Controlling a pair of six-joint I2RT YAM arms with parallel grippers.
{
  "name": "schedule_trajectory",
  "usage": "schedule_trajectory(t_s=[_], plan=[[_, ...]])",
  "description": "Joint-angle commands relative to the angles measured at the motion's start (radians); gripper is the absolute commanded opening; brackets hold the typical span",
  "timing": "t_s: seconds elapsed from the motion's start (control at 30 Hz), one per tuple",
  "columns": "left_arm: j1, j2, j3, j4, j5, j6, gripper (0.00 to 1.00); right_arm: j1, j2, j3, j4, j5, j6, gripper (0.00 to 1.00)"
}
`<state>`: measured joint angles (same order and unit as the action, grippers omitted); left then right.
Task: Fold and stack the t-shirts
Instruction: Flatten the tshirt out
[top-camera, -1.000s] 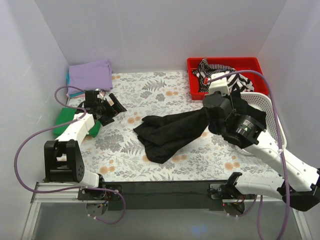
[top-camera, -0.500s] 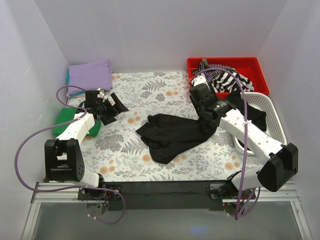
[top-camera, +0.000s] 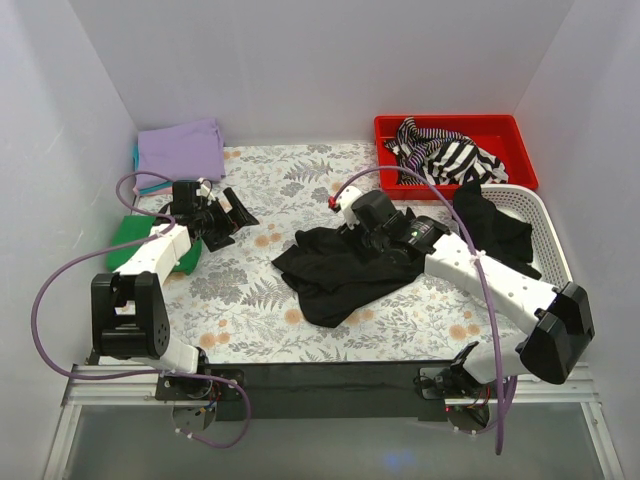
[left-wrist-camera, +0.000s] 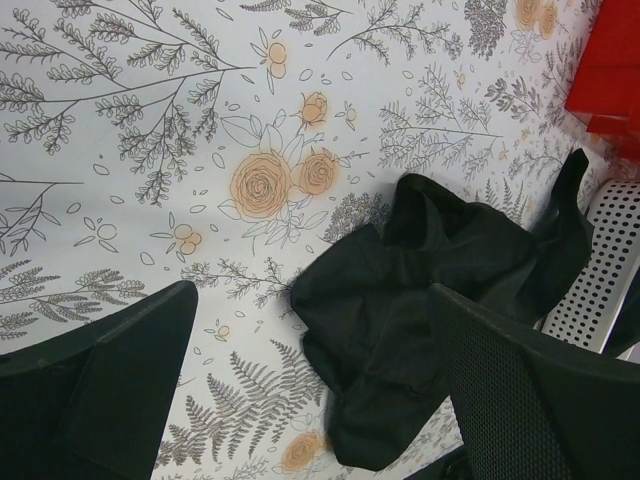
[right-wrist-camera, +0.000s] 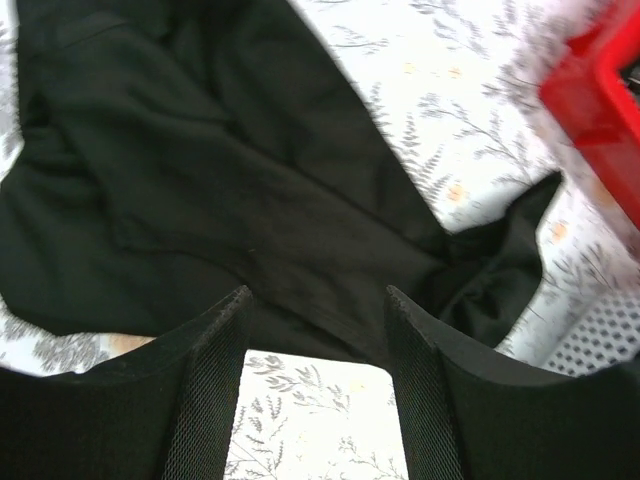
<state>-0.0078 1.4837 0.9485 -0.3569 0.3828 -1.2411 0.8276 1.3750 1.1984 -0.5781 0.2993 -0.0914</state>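
Note:
A black t-shirt (top-camera: 335, 268) lies crumpled on the flowered table, mid-scene. My right gripper (top-camera: 362, 232) hovers open over its far edge. In the right wrist view the black t-shirt (right-wrist-camera: 220, 180) spreads just beyond my right gripper (right-wrist-camera: 315, 360), and both shirt and table show between the fingers (right-wrist-camera: 205, 390). My left gripper (top-camera: 232, 213) stands wide open to the left, apart from the shirt. Its wrist view shows the black t-shirt (left-wrist-camera: 420, 300) ahead of the left gripper (left-wrist-camera: 320, 400). A folded lavender t-shirt (top-camera: 180, 148) rests on a teal one (top-camera: 137, 158) at the back left. A green t-shirt (top-camera: 128, 240) lies under the left arm.
A red bin (top-camera: 510, 128) with striped clothes sits at the back right. In front of it a white perforated basket (top-camera: 548, 225) holds another dark garment (top-camera: 495, 228). White walls close in the table on three sides.
My right gripper has opened and let go of the black t-shirt, then swung left and low over it. The shirt has settled on the table. The left arm has barely moved.

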Motion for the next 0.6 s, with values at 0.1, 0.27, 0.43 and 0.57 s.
schedule_trajectory(t_s=[0.1,0.27,0.43,0.57], plan=[[0.006,0.000,-0.004,0.019,0.027,0.015,0.98,0.039,0.010,-0.029,0.060,-0.141,-0.073,0.61],[0.005,-0.005,-0.007,0.021,0.022,0.017,0.98,0.053,0.050,-0.034,0.070,-0.292,-0.091,0.61],[0.006,-0.003,-0.008,0.019,0.019,0.015,0.98,0.116,0.185,-0.020,0.119,-0.329,-0.074,0.59],[0.006,-0.003,-0.008,0.019,0.015,0.017,0.98,0.162,0.292,0.029,0.159,-0.304,-0.064,0.59]])
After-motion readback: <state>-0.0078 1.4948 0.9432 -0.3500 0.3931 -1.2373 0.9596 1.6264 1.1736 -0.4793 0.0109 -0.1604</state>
